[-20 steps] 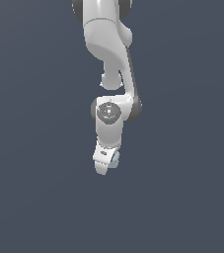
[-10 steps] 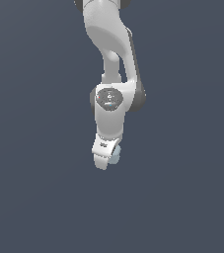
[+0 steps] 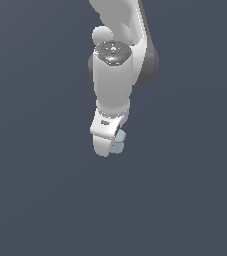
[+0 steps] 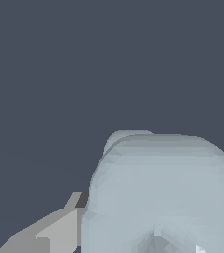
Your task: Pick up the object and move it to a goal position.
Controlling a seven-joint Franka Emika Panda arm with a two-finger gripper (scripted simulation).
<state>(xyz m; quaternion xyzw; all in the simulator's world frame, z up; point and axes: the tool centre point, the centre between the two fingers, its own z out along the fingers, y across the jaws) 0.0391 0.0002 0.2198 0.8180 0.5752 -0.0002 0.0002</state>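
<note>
In the exterior view, the white arm (image 3: 116,65) is seen reaching down from the top edge against a plain dark blue-grey ground (image 3: 35,190), with a grey round cap on its joint and a darker grey housing on the exterior view's right. At its lower end the gripper (image 3: 106,145) is pointed downward, and only its white outer body is shown from this side. The spool (image 3: 118,142) is seen as a small pale blue-grey shape tucked against the gripper's tip on the exterior view's right, mostly hidden behind the white finger, with two rounded lobes showing. It is pressed to the gripper, and whether it rests on anything below cannot be told, since the ground shows no surface detail or shadow. In the wrist view, the spool (image 4: 163,192) is shown very near the camera, filling a large share of the picture, with a broad rounded flange in front and a smaller rounded part behind it. One grey finger (image 4: 54,230) is seen touching the spool's side; the other finger is out of the picture. The hand is taken to be closed on the spool, as finger and spool are in contact.
</note>
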